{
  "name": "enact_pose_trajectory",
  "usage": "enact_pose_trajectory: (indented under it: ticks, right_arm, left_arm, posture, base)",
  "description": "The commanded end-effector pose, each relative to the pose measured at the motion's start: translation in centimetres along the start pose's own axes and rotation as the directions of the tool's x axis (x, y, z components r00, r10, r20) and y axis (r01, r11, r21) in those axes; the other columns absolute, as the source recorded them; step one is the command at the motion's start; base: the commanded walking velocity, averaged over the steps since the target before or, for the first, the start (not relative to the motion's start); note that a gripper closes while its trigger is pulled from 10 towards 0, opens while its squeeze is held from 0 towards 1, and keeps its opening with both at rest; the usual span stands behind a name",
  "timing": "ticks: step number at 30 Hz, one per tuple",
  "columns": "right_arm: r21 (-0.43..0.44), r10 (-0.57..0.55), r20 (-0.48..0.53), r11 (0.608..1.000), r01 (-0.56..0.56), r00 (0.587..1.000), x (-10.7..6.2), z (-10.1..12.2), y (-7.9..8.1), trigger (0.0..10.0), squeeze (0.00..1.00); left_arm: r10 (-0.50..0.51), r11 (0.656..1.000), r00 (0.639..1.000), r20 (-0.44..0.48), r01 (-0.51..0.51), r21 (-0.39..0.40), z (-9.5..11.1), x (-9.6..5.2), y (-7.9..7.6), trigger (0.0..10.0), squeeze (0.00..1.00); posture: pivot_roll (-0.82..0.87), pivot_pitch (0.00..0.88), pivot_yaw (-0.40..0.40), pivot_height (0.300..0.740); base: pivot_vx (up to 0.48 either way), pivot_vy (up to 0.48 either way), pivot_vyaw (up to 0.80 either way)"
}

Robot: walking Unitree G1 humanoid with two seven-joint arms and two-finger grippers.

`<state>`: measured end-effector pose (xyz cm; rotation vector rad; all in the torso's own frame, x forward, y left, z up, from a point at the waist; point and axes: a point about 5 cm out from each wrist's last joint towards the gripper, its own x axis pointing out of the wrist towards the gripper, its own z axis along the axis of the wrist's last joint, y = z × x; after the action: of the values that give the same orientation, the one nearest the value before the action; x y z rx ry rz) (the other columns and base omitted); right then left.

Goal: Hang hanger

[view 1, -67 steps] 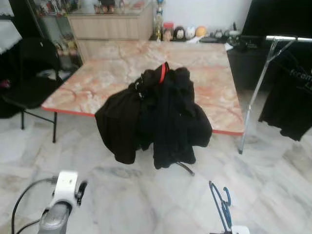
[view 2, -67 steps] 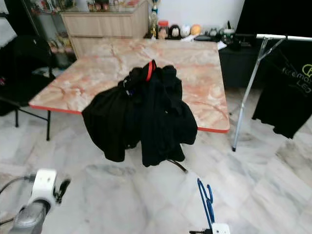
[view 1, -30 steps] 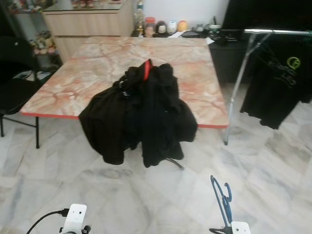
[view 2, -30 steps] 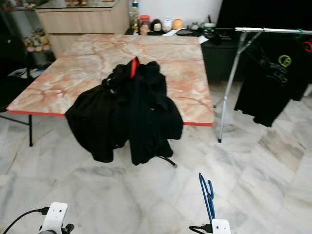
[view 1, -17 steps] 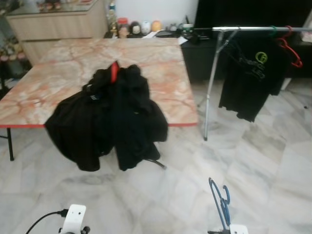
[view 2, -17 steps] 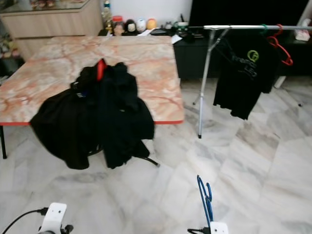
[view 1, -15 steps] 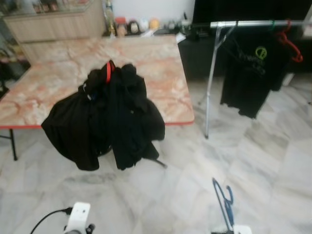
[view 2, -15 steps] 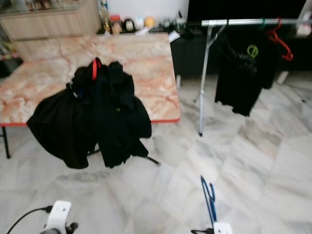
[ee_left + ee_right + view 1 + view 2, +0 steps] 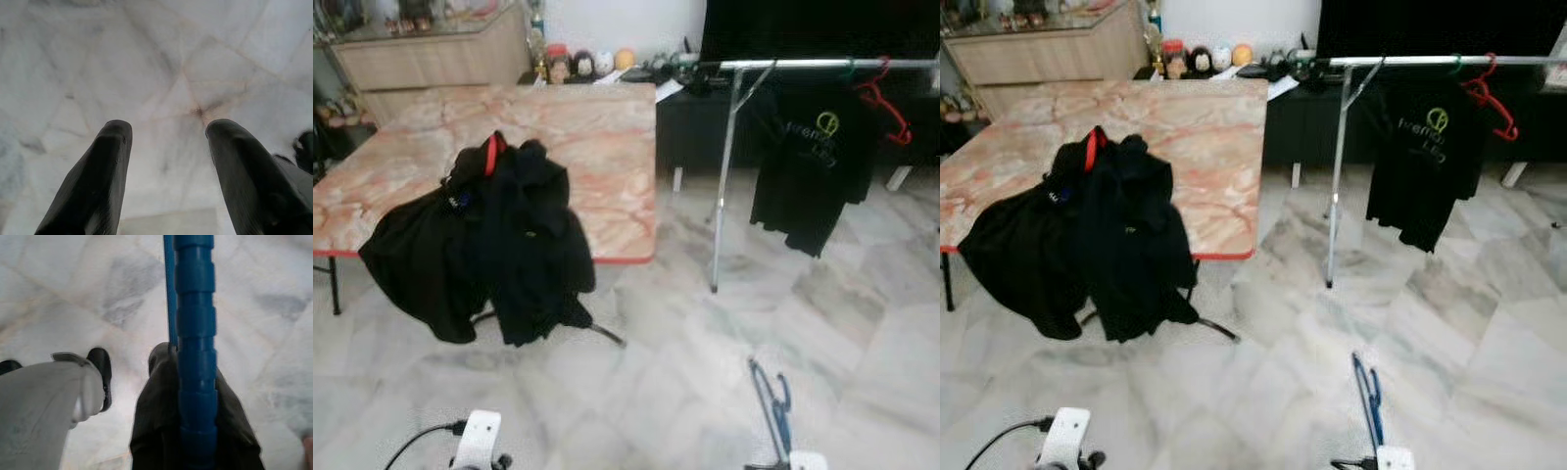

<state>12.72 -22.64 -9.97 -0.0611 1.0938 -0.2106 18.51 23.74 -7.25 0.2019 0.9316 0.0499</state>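
One blue hanger (image 9: 771,409) at the lower right of the head views, upright over the marble floor (image 9: 685,362), clamped in the right gripper (image 9: 188,396) with both fingers closed against its ribbed bar. Left gripper (image 9: 168,171) low at the lower left, two black fingers (image 9: 98,181) spread apart over bare floor, nothing between them.

One clothes rail (image 9: 822,65) across the upper right: a silver bar on one visible slanted leg. On it, one black T-shirt (image 9: 808,176) with a green logo, one red hanger (image 9: 886,100) and one green hook just beside it, both near the right edge.

One marble-topped table (image 9: 607,147) at the upper left, one heap of black garments (image 9: 484,245) with a red strip draped over its near edge. Small jars and ornaments along the table's far side, too blurred to count.
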Motion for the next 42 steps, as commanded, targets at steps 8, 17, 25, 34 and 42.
enact_pose_trajectory:
  ticks: [8, 17, 25, 34, 42]
  right_arm:
    - [-0.001, 0.006, 0.008, 1.000, -0.006, 1.000, 0.03, 0.23, 0.04, 10.0, 0.00]
    - [0.002, 0.003, 0.012, 1.000, -0.003, 1.000, 0.05, 0.38, 0.00, 10.0, 0.00]
    - [-0.001, 0.006, 0.013, 1.000, -0.006, 1.000, 0.05, 0.38, 0.00, 10.0, 0.00]
    - [0.027, 0.003, 0.019, 1.000, -0.004, 1.000, 0.05, 0.45, 0.06, 10.0, 0.00]
    - [0.025, 0.003, 0.018, 1.000, -0.003, 1.000, 0.06, 0.45, 0.06, 10.0, 0.00]
  left_arm:
    - [-0.002, 1.000, 1.000, -0.008, 0.002, 0.008, -0.13, 0.01, -0.27, 10.0, 0.00]
    - [-0.003, 1.000, 1.000, -0.009, 0.003, 0.001, -0.19, 0.01, -0.37, 10.0, 0.00]
    - [-0.003, 1.000, 1.000, -0.019, 0.003, 0.007, -0.64, -0.09, -0.36, 10.0, 0.00]
    - [-0.014, 1.000, 1.000, -0.018, 0.015, 0.024, -0.51, -0.05, -0.54, 10.0, 0.00]
    - [-0.024, 0.999, 1.000, -0.019, 0.024, 0.040, -0.52, -0.04, -0.76, 10.0, 0.00]
  posture:
    - [-0.10, 0.000, 0.016, 0.740]
    - [-0.10, 0.000, 0.009, 0.740]
    - [-0.09, 0.000, 0.010, 0.740]
    - [-0.10, 0.000, 0.015, 0.740]
    - [-0.10, 0.000, 0.015, 0.740]
  base:
    - [0.000, -0.358, 0.00]
    - [0.000, -0.356, 0.00]
    - [0.000, -0.357, 0.00]
    - [0.000, -0.357, 0.00]
    - [0.000, -0.359, 0.00]
